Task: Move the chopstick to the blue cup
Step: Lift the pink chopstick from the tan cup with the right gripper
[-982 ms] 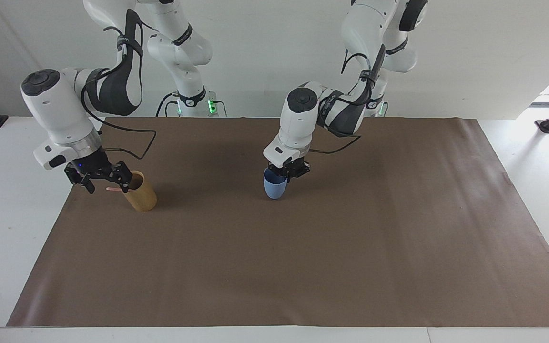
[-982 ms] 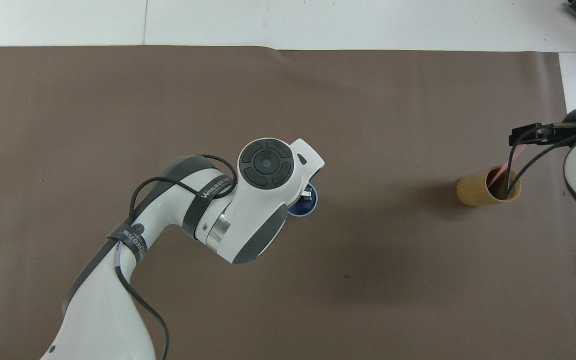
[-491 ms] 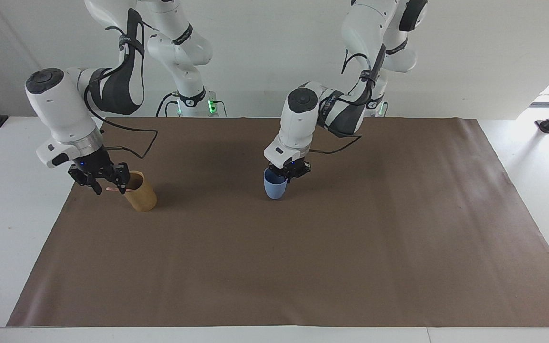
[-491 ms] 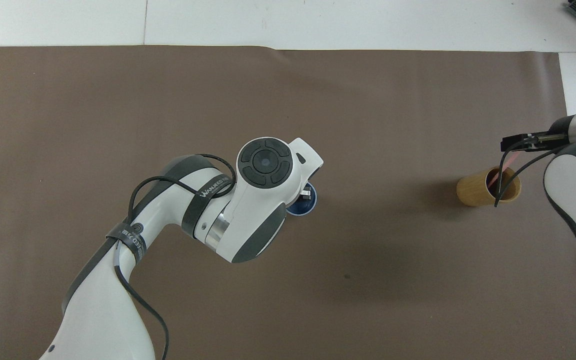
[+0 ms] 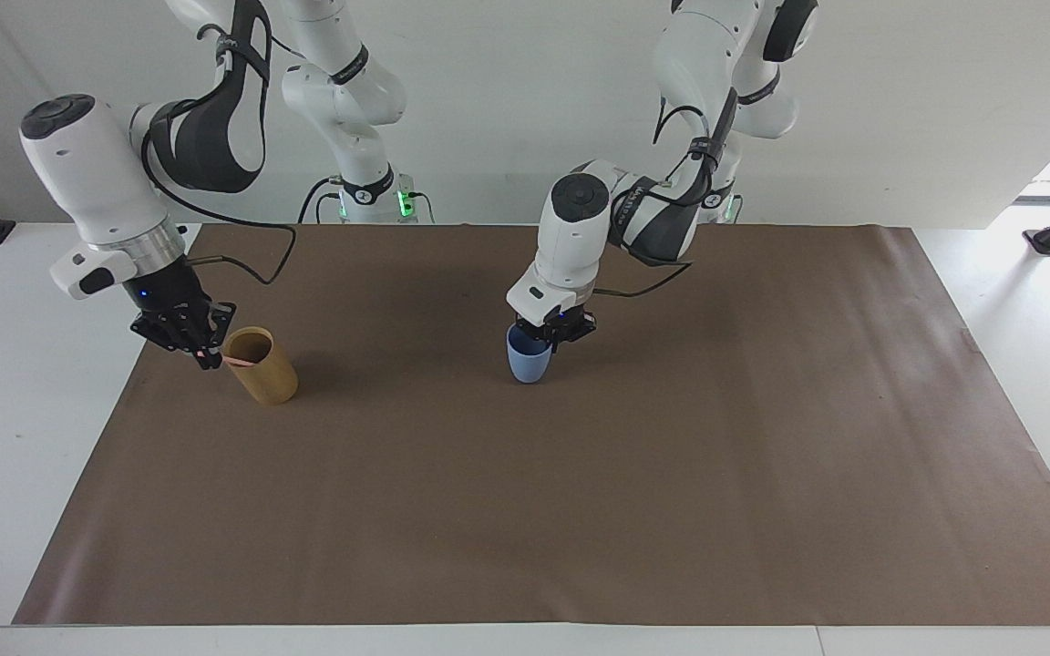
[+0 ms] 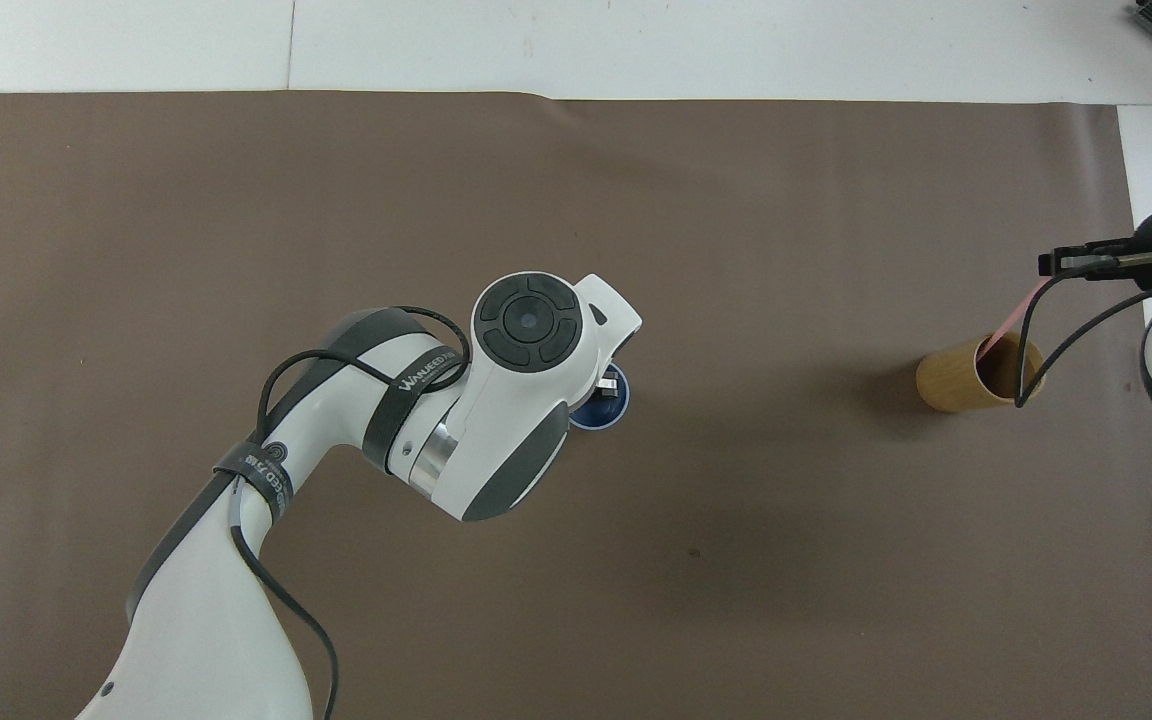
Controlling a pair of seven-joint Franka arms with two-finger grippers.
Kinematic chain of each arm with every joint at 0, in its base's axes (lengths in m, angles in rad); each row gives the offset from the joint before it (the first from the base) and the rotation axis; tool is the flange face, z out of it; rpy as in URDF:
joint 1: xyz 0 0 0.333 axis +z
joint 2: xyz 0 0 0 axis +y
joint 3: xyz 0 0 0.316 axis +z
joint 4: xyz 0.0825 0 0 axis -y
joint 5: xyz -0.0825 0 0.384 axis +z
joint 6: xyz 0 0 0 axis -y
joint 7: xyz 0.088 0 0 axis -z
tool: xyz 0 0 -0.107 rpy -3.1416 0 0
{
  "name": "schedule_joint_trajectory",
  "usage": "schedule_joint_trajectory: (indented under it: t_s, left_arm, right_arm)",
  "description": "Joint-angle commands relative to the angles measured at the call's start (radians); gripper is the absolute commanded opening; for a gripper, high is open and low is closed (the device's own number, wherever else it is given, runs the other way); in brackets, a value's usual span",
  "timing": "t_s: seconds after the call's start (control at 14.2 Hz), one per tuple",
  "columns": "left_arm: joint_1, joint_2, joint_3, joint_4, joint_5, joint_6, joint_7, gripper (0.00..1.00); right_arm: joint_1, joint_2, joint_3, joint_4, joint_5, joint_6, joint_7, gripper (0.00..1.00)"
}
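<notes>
Your chopstick [image 5: 235, 362] leans in the tan bamboo cup [image 5: 261, 367] at the right arm's end of the table, its free end pinched by the right tool [image 5: 207, 355], which stood spread a second ago. The blue cup [image 5: 527, 362] stands well apart, mid-table, with the left tool [image 5: 550, 333] pressed shut on its rim.
</notes>
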Motion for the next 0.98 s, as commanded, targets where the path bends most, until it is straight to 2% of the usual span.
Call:
schedule_joint_trajectory:
  t_s: [0.0, 0.14, 0.35, 0.42, 0.49, 0.77, 0.84, 0.91]
  left_arm:
    - [0.013, -0.027, 0.011, 0.007, 0.012, -0.027, -0.023, 1.00]
    - [0.029, -0.038, 0.011, 0.010, 0.012, -0.030, -0.023, 1.00]
    - [0.038, -0.041, 0.009, -0.002, 0.010, -0.025, -0.023, 1.00]
    - [0.038, -0.042, 0.009, -0.011, 0.009, -0.024, -0.029, 0.80]
    - [0.036, -0.044, 0.009, -0.014, 0.009, -0.028, -0.030, 0.01]
    - [0.032, -0.052, 0.009, -0.023, 0.010, -0.030, -0.032, 0.00]
    - [0.030, -0.052, 0.009, -0.023, 0.010, -0.030, -0.030, 0.12]
    - [0.032, -0.052, 0.009, -0.028, 0.010, -0.027, -0.027, 0.14]
  right_arm:
    - [-0.003, -0.080, 0.005, 0.022, 0.018, -0.072, -0.023, 0.00]
    - [0.007, -0.098, 0.013, 0.066, 0.013, -0.128, -0.021, 0.00]
    - [0.010, -0.098, 0.018, 0.091, -0.053, -0.136, -0.021, 0.00]
    - [0.031, -0.102, 0.021, 0.096, -0.067, -0.139, -0.023, 0.00]
    - [0.040, -0.111, 0.022, 0.096, -0.080, -0.139, -0.021, 0.00]
    - [0.042, -0.119, 0.036, 0.096, -0.088, -0.139, -0.012, 0.00]
    - [0.042, -0.118, 0.042, 0.096, -0.087, -0.139, 0.009, 0.00]
    - [0.042, -0.121, 0.060, 0.096, -0.087, -0.138, 0.035, 0.00]
